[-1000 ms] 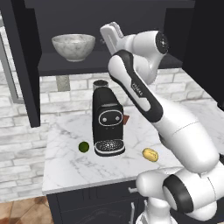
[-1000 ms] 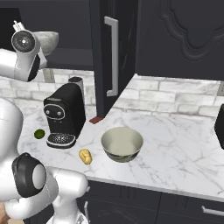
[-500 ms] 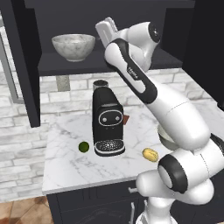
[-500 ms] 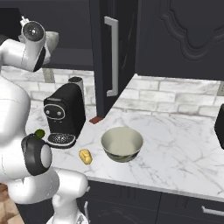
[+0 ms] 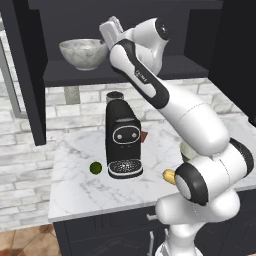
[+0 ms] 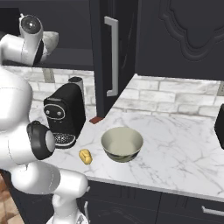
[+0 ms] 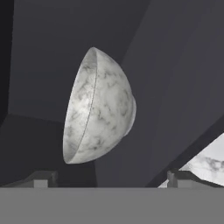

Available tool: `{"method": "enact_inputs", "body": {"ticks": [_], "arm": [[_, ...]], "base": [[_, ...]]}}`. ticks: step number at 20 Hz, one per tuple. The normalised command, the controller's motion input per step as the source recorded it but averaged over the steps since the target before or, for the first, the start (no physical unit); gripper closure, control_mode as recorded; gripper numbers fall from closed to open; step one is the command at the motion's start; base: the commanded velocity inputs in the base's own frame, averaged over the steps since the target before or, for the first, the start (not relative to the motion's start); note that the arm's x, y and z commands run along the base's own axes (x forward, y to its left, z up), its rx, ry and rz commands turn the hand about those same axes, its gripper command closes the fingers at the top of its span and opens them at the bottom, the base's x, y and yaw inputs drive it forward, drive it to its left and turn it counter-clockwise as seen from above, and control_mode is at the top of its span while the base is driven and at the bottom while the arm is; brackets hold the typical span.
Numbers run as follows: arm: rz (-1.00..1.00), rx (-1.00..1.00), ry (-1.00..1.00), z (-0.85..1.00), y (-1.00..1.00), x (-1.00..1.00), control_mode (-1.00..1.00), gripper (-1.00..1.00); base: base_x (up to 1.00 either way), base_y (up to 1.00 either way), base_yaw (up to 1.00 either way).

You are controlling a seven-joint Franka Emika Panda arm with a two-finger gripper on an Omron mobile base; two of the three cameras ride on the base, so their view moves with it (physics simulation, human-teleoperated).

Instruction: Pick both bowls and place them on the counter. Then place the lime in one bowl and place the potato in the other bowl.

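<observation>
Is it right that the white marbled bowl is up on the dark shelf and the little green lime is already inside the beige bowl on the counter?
Not quite. The marbled bowl is on the dark shelf, but the lime is not in the beige bowl. The left base view shows it lying on the counter, left of the coffee machine. The right base view shows the beige bowl empty.

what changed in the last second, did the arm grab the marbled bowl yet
Not yet. The arm swung its open claw leftward along the dark shelf toward the marbled bowl, stopping beside it with nothing held. The olive bowl, potato, lime and coffee machine stayed put on the counter.
</observation>
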Motion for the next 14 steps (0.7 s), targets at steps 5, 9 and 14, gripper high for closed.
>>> {"method": "enact_inputs", "body": {"ticks": [5,9,14], "arm": [[0.00,0.00,0.00,0.00,0.08,0.29,-1.00,-1.00],[0.00,0.00,0.00,-0.04,0.02,0.29,-1.00,-1.00],[0.00,0.00,0.00,-0.10,0.01,0.28,-1.00,-1.00]], "base": [[0.00,0.00,0.00],[0.00,0.00,0.00],[0.00,0.00,0.00]]}}
